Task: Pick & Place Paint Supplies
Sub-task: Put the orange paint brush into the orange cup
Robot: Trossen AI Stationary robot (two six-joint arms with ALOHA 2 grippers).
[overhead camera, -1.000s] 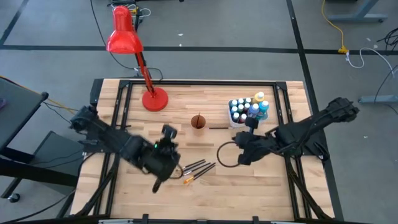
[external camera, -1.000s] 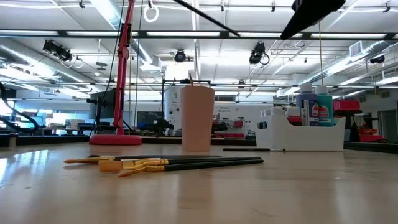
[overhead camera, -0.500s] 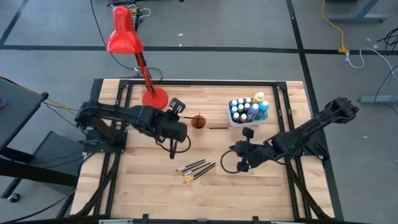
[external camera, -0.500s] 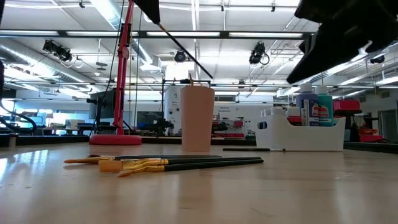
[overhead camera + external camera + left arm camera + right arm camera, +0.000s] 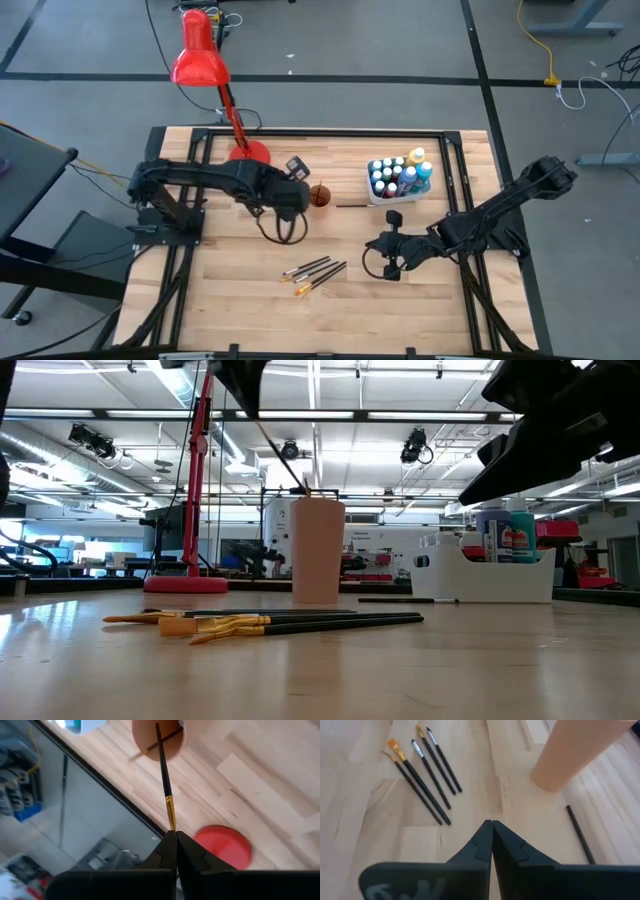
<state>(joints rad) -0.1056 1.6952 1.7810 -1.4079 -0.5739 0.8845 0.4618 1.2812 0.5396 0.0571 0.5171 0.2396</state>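
Note:
My left gripper (image 5: 172, 834) hangs just left of the small orange cup (image 5: 320, 195), shut on a dark-handled paintbrush (image 5: 163, 767). The brush slants down, and its handle end reaches the cup's mouth (image 5: 304, 491). Another brush handle (image 5: 169, 737) leans inside the cup. Several paintbrushes (image 5: 315, 271) lie flat on the table near its front. My right gripper (image 5: 384, 260) hovers low to their right, shut and empty. The white tub (image 5: 398, 180) at the far right holds several paint bottles. My left gripper pinches the paintbrush between its two fingertips at the bristle end, just behind the gold ferrule (image 5: 171, 817). The fingers slant down and lie along the brush. The brush is lifted clear of the table, tilted, with its handle end (image 5: 157, 727) over the cup's mouth.
A red desk lamp stands with its round base (image 5: 249, 155) at the far left, close behind my left arm. One lone brush (image 5: 352, 204) lies between the cup and the tub. Bare wood stretches along the table's near edge.
My left gripper has carried the brush from over the lying brushes toward the far edge, up to the cup, rolling as it went. The brush's handle end now points into the cup's mouth. My right gripper has sunk toward the table.

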